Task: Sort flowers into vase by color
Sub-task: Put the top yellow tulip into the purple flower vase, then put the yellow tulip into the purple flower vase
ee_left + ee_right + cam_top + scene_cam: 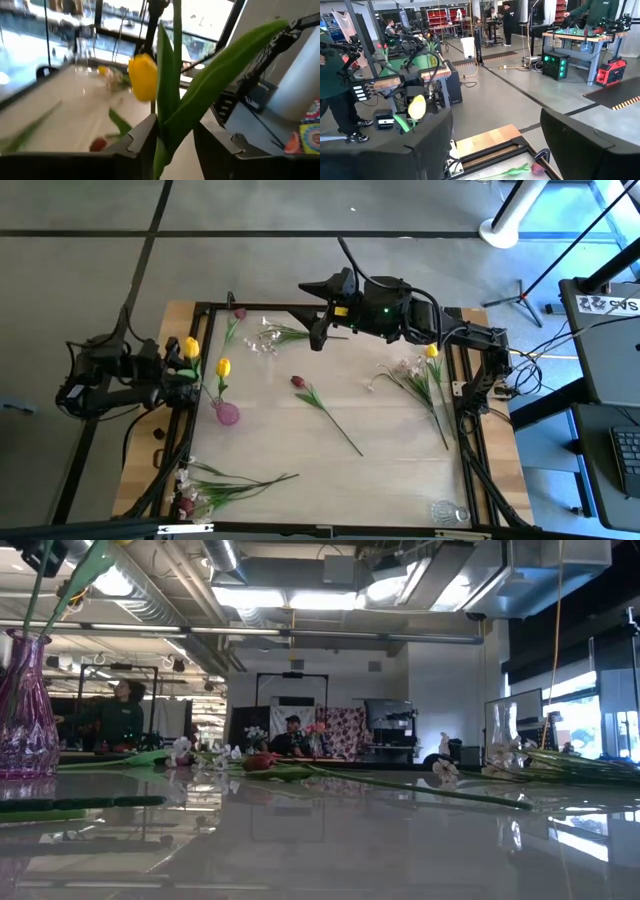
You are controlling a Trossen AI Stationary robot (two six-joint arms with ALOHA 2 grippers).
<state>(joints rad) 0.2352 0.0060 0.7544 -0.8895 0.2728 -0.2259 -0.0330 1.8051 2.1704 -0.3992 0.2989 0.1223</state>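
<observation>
- Two yellow tulips sit at the left side in the high view: one [223, 367] stands in the pink vase [227, 413], the other [190, 347] is right at the left gripper [183, 370]. From straight overhead you can't tell whether that stem is clamped or how it hangs. The right gripper [318, 332] hovers over the far edge, near the white-pink spray [268, 338] and a dark red tulip [238, 313] at the frame corner. Another dark red tulip [299, 383] lies mid-table, stem running toward the near right.
- Low view: the vase [22, 705] is at the far left with green stems [40, 585] rising out the top of the picture. Neither gripper clearly shows here, but it gives the height the overhead lacks, and I'd say the stem is roughly upright over the vase mouth.
- Left wrist view: this is the useful one. The stem and leaves [172, 95] run between the two fingers [142, 137], long axis along the view's vertical, bloom [143, 77] beyond them. The jaws stand parted and look loose around the stem; can't tell if they pinch it at all. Looks to me like a release into the vase.
- Right wrist view: fingers [427, 137] spread wide with nothing between them, a dark red tulip [538, 169] lying just below. My guess is the right arm takes that one.
</observation>
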